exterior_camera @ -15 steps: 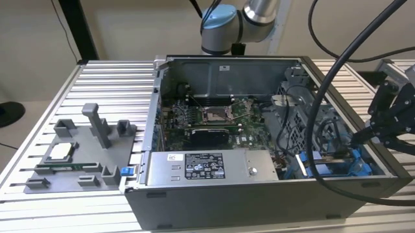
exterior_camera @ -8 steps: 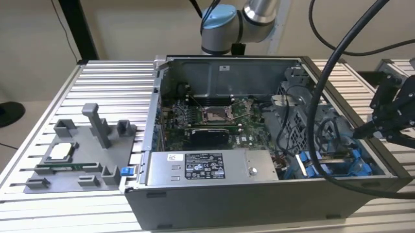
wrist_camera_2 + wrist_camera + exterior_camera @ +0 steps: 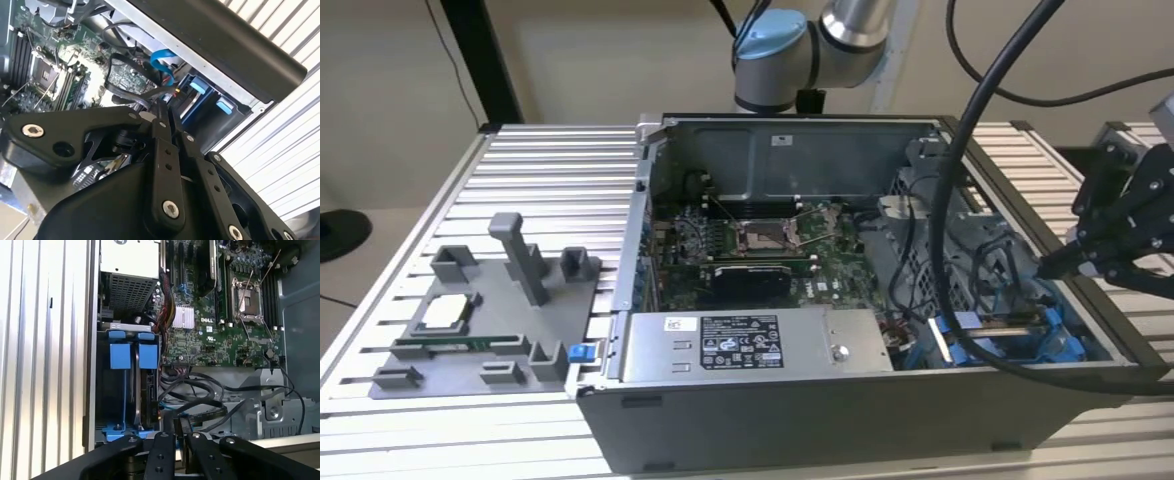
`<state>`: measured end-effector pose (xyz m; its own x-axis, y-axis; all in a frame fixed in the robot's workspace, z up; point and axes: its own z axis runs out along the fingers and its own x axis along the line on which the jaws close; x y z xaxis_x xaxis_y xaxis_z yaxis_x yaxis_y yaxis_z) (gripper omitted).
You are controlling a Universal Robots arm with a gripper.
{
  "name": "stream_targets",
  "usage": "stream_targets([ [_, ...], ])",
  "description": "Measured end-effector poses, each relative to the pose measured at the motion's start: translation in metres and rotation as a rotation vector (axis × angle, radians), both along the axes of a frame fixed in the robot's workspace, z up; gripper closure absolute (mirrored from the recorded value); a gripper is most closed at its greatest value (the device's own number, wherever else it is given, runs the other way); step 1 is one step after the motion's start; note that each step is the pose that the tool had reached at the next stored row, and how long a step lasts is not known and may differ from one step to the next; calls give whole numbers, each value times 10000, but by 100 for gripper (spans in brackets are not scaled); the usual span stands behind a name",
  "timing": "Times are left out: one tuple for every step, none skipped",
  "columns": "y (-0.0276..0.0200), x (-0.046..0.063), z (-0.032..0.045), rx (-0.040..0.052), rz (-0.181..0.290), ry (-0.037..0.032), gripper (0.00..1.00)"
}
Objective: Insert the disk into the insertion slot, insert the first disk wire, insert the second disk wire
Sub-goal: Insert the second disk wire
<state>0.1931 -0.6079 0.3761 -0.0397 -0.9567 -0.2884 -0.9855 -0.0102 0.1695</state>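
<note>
1. Left side of the worktop [image 3: 534,180]: a grey parts tray [image 3: 480,310].
2. Middle: the open PC case [image 3: 854,420], with the power-supply box [image 3: 740,345] along its near wall.
3. Near right corner of the case: the insertion slot [image 3: 1001,335] with blue rails. In the first wrist view the disk [image 3: 148,390] looks seated in it, on edge.
4. Rightmost: the hand [image 3: 1051,268] is clenched, tips among the black wires [image 3: 200,390] beside the slot. Can't tell if it's pinching one.

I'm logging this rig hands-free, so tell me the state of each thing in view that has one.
Computer case: open, side off.
Disk: appears seated in the insertion slot.
Gripper: shut, above black wires.
Processor socket: retention levers raised.
</note>
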Motion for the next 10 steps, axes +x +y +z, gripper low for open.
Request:
stream_targets([
  [4, -12, 3, 0, -2, 0, 100],
  [8, -24, 7, -1, -3, 2, 100],
  [12, -36, 10, -1, -4, 2, 100],
  [15, -47, 14, -2, -5, 4, 100],
  [18, -58, 17, -2, -5, 4, 100],
  [21, -70, 19, -1, -6, 6, 100],
  [24, -82, 23, -1, -6, 6, 100],
  [27, -94, 26, -2, -6, 8, 100],
  [29, -107, 28, 0, -5, 9, 100],
  [30, -119, 31, 0, -6, 10, 100],
])
